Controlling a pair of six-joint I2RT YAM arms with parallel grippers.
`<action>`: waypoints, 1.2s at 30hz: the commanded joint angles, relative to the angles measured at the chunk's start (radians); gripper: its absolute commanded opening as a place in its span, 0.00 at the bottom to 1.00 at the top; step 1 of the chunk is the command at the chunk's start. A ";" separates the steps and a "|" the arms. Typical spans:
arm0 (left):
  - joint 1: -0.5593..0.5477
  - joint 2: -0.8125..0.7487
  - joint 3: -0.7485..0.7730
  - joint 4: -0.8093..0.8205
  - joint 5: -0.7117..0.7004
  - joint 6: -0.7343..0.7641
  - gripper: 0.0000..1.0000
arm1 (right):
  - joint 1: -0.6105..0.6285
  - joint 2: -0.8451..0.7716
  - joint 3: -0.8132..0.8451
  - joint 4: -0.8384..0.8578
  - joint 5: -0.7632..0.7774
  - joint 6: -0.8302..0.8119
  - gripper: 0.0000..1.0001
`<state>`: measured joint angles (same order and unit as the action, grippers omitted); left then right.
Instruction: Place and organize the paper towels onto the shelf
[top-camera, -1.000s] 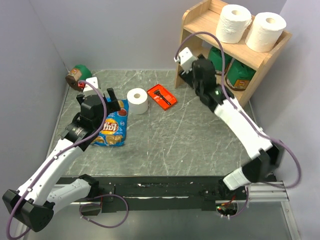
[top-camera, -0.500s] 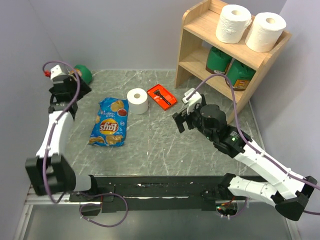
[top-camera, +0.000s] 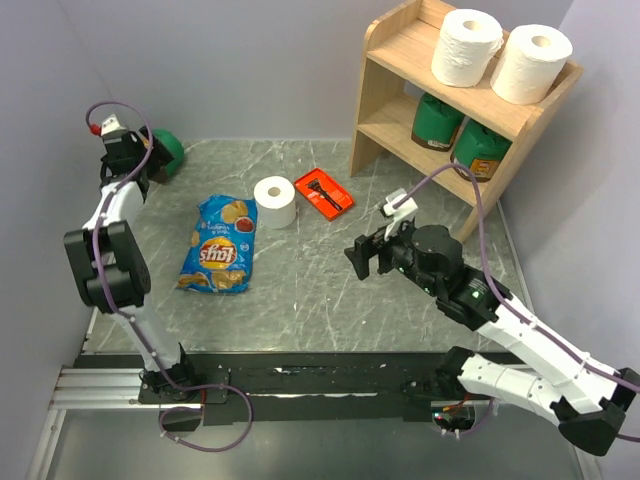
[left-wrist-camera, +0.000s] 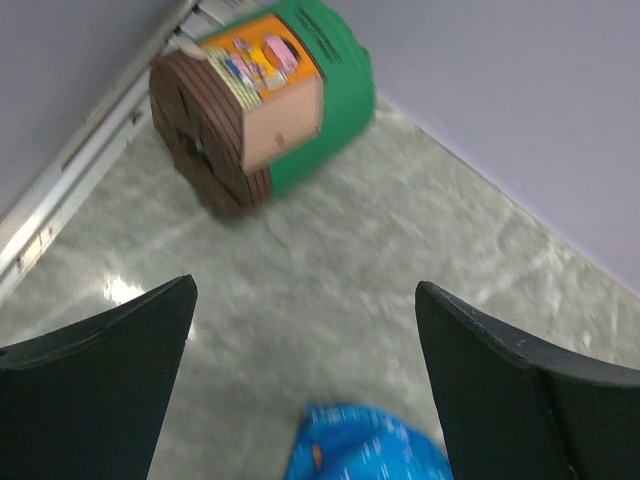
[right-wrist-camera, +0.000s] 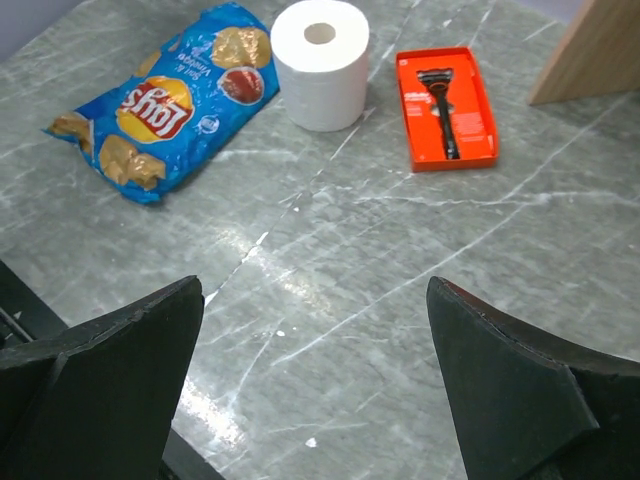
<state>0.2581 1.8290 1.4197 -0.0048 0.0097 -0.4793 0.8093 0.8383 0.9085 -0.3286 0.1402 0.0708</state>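
Gaping wide, left fingers (left-wrist-camera: 90, 400), right fingers (right-wrist-camera: 100, 390) — apparently empty.

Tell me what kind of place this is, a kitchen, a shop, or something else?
Probably a robot test booth, not a home: plain grey walls box in a marble-look table, two arms are bolted at its near edge, and a small wooden shelf holds paper towels.
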 joint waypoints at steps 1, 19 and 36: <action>0.021 0.102 0.099 0.104 -0.007 0.011 0.98 | 0.007 0.048 0.043 0.060 -0.025 0.030 1.00; 0.043 0.409 0.219 0.331 0.030 -0.038 0.97 | 0.007 0.147 0.124 0.080 -0.042 0.020 0.99; 0.050 0.492 0.288 0.416 0.110 -0.033 0.88 | 0.007 0.148 0.144 0.091 -0.048 0.004 1.00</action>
<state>0.3042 2.2818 1.6466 0.3439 0.0753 -0.5014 0.8116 0.9962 1.0107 -0.2832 0.0864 0.0841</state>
